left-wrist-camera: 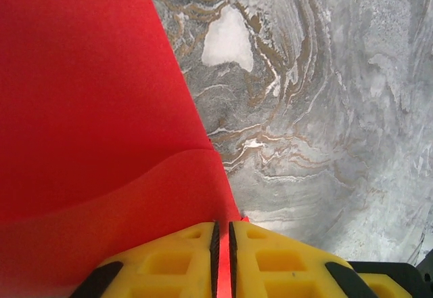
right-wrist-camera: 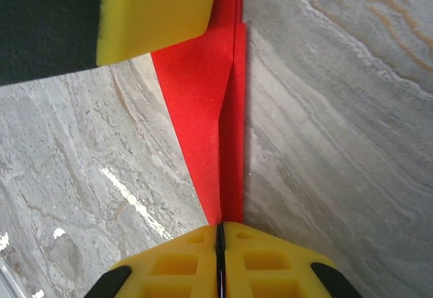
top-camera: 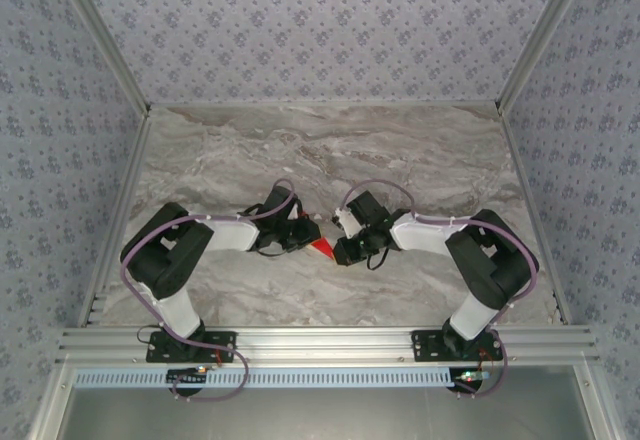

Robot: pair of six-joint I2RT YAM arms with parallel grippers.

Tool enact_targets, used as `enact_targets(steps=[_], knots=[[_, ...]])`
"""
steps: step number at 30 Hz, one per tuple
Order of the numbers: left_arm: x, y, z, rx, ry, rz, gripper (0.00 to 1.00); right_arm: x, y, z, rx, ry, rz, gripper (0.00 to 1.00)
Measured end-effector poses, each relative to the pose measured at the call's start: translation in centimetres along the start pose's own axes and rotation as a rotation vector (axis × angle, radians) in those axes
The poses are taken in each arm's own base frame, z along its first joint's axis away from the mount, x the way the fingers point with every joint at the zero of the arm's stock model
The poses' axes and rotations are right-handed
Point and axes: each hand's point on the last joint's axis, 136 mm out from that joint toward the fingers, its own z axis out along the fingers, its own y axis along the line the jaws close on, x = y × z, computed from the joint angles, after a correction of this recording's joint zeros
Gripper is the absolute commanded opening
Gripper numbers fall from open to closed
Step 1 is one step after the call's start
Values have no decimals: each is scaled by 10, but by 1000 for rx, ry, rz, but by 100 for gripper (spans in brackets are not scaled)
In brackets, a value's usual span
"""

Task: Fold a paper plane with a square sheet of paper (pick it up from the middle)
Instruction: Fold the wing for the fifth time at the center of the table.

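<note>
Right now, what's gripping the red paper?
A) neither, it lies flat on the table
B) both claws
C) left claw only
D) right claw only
D: in the left wrist view the left claw is slightly open over the red paper, and in the right wrist view the right claw is pinched shut on its folded edge.
</note>
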Motion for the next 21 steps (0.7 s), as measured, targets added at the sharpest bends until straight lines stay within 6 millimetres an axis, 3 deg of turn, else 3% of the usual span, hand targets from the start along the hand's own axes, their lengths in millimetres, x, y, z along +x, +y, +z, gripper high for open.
enact_targets(steps=[9,16,21], knots=[[-2,-2,-4,3,-6,33,20,-2,1,0,-57,-9,22,0],[-10,-32,-27,99,-67,105,22,-6,-1,-2,-139,-32,104,0],[3,-30,-24,129,-60,129,22,-12,1,-3,-197,-44,159,0]])
